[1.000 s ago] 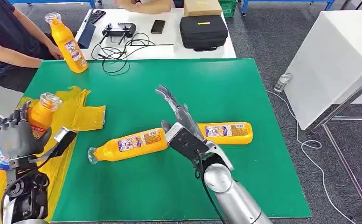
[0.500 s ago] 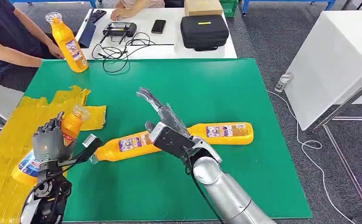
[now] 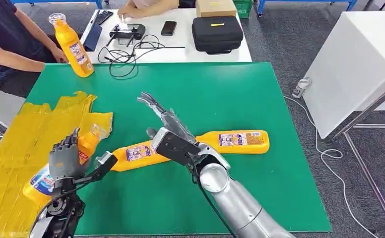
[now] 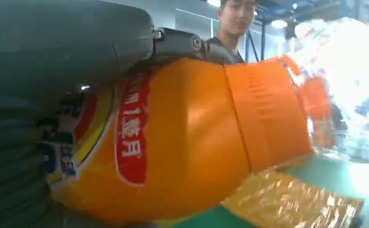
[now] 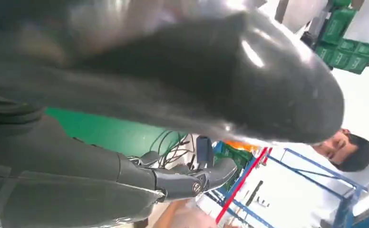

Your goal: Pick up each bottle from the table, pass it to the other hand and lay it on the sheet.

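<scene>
My left hand (image 3: 64, 161) grips an orange bottle (image 3: 88, 143), tilted with its cap toward the green mat, over the inner edge of the yellow sheet (image 3: 12, 144). In the left wrist view the bottle (image 4: 182, 142) sits close against the hand (image 4: 54, 52). My right hand (image 3: 168, 133) is open, fingers stretched out above the base end of a lying orange bottle (image 3: 136, 154). Another bottle (image 3: 237, 140) lies to its right, partly behind my forearm. In the right wrist view the fingers (image 5: 182, 180) hold nothing.
A person (image 3: 7, 44) at the far left steadies an upright orange bottle (image 3: 74, 47) on the corner of the green mat (image 3: 260, 89). Behind it is a white table with a black case (image 3: 216, 32), cables (image 3: 126, 54) and a phone (image 3: 168, 27). A white box (image 3: 359, 64) stands to the right.
My left hand has carried its bottle rightward and lower, keeping it slanted. My right hand has slid left over the lying bottle's base end.
</scene>
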Robot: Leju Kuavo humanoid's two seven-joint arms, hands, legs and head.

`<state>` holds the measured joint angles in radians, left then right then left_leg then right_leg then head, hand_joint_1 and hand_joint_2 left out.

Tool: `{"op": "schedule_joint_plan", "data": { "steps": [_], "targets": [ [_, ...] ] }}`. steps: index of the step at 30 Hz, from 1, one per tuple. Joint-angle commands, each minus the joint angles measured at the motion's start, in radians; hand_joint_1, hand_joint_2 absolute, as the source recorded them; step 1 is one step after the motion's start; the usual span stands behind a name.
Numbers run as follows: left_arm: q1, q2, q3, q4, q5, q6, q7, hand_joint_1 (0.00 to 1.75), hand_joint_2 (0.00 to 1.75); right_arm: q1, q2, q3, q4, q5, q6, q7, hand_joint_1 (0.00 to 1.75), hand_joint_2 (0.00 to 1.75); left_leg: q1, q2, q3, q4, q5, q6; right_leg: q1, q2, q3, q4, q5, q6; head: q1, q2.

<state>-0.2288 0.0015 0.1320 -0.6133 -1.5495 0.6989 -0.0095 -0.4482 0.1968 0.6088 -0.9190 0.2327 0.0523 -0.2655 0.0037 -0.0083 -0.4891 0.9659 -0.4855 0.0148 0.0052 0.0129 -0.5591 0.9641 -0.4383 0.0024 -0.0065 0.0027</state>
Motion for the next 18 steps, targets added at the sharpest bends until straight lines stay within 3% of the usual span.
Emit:
{"op": "schedule_joint_plan", "data": {
  "steps": [1,13,18],
  "targets": [
    [-0.09,0.042,-0.058,0.257,0.022,-0.001,0.058,0.0,0.0,-0.039,-0.003,0.032,0.051,0.027,0.016,0.022,0.0,0.0,0.001,0.001,0.002,0.0,-0.001,-0.001,0.0,-0.001,0.002,0.0,0.0,0.001,0.0,0.0],
    [-0.066,0.039,-0.04,0.231,0.056,-0.001,0.045,0.0,0.0,-0.045,0.003,0.02,0.05,0.059,0.031,0.042,0.0,0.0,0.0,0.0,0.001,0.0,0.0,-0.001,0.0,-0.001,0.001,0.0,0.0,0.001,0.0,0.0],
    [-0.046,0.017,0.051,0.159,0.184,-0.001,-0.076,0.0,0.0,-0.064,0.006,0.013,0.086,0.094,0.04,0.05,0.0,0.0,0.0,0.001,0.001,0.0,-0.001,-0.001,0.0,-0.001,0.001,0.0,0.0,0.001,0.0,0.0]
  ]
}}
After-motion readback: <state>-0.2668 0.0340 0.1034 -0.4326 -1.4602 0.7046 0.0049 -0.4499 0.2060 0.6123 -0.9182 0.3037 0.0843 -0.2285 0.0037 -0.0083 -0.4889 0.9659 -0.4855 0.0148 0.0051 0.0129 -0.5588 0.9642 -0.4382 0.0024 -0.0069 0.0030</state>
